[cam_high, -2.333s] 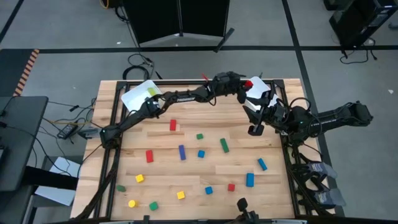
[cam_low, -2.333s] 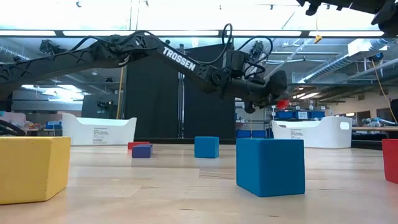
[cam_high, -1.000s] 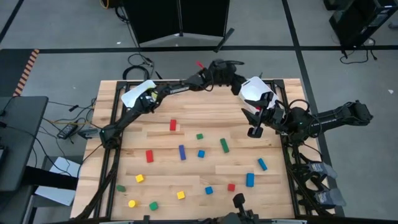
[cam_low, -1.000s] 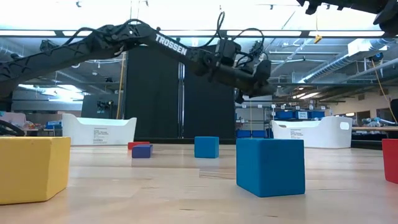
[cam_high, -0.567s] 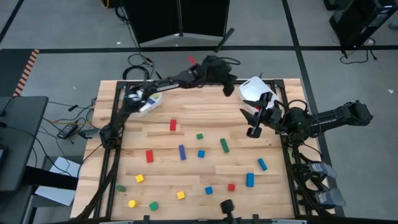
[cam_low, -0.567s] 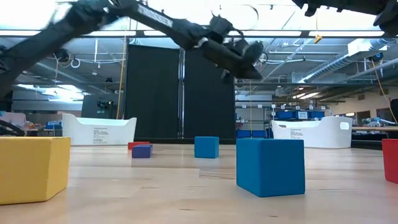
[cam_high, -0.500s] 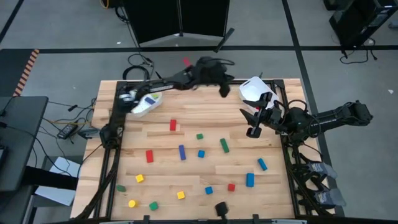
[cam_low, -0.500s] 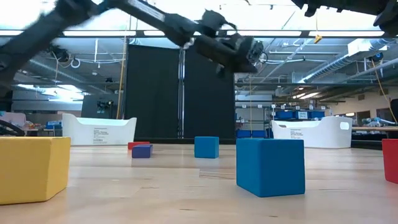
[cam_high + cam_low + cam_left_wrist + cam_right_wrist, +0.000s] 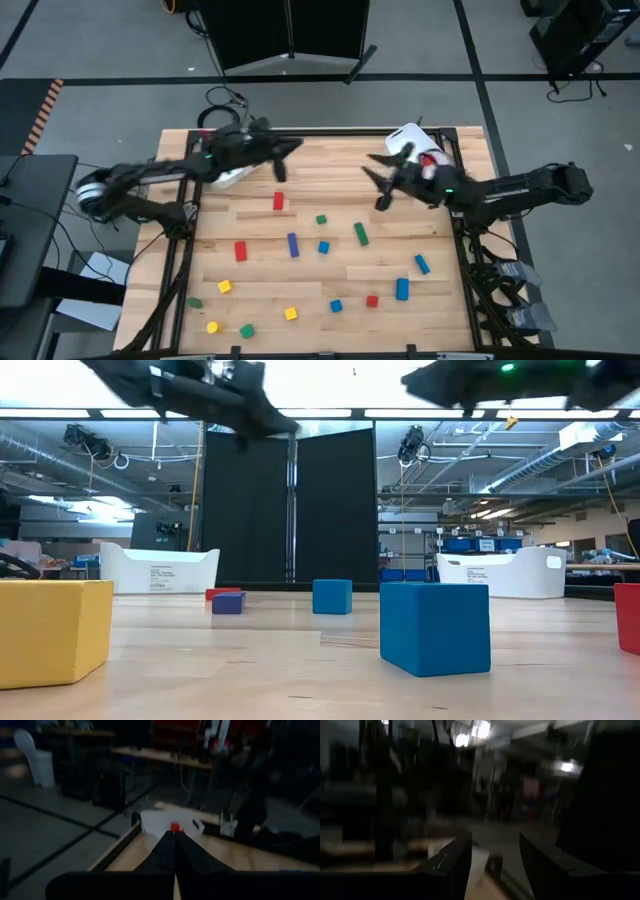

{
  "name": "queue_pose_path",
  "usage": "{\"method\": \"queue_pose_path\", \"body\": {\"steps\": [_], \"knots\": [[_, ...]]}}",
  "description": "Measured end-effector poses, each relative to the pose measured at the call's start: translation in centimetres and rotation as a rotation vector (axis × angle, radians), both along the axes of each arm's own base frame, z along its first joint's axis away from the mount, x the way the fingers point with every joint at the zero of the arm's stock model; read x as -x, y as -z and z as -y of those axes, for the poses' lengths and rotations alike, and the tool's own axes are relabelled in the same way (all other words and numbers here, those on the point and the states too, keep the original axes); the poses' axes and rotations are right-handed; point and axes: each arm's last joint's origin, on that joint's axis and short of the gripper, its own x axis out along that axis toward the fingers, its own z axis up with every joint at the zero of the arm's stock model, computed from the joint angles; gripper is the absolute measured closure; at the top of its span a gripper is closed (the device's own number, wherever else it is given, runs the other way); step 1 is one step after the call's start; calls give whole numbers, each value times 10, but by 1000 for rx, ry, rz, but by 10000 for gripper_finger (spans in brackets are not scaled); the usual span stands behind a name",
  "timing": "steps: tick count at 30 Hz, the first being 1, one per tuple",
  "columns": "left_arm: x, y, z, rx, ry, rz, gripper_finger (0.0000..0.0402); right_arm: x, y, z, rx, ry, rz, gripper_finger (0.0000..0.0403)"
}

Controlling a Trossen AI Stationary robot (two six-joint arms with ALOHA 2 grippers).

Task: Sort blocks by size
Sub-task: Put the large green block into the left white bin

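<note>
Now the left gripper (image 9: 290,147) has swung back from the right bin (image 9: 408,140), fingers shut and empty. The right gripper (image 9: 375,182) reaches out, half open, empty. Blocks (image 9: 322,247) lie scattered on the table (image 9: 440,310).

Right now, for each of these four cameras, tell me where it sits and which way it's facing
High view: above the table, looking straight down; both arms show, left gripper shut, right gripper open, over the scattered blocks.
Low view: at table-top height, looking level across the blocks into the room; both arms cross the top edge.
Left wrist view: on the left arm, facing the right white bin across the table; its closed fingers show.
Right wrist view: on the right arm, facing the dim room; its parted fingers show.
Shared: the high and left wrist views both show the right white bin.
</note>
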Motion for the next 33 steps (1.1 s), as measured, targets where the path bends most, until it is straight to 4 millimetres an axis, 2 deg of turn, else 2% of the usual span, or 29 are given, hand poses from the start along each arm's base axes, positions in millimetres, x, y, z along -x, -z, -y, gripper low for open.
{"method": "queue_pose_path", "body": {"steps": [6,9,12,16,22,27,33], "knots": [[47,6,28,-16,-13,73,399,-57,14,-9,-113,26,-358,226],[62,12,38,-27,-3,104,399,-74,27,-18,-191,39,-543,226],[71,23,43,-22,-1,94,399,-83,38,-28,-298,72,-649,226],[77,33,46,-23,2,82,399,-81,56,-42,-458,136,-756,223],[78,42,46,-65,2,48,398,-62,70,-69,-652,242,-833,189],[79,45,46,-94,2,33,398,-61,86,-91,-698,252,-858,150],[78,45,46,-106,2,27,398,-64,111,-104,-743,320,-892,121]]}}
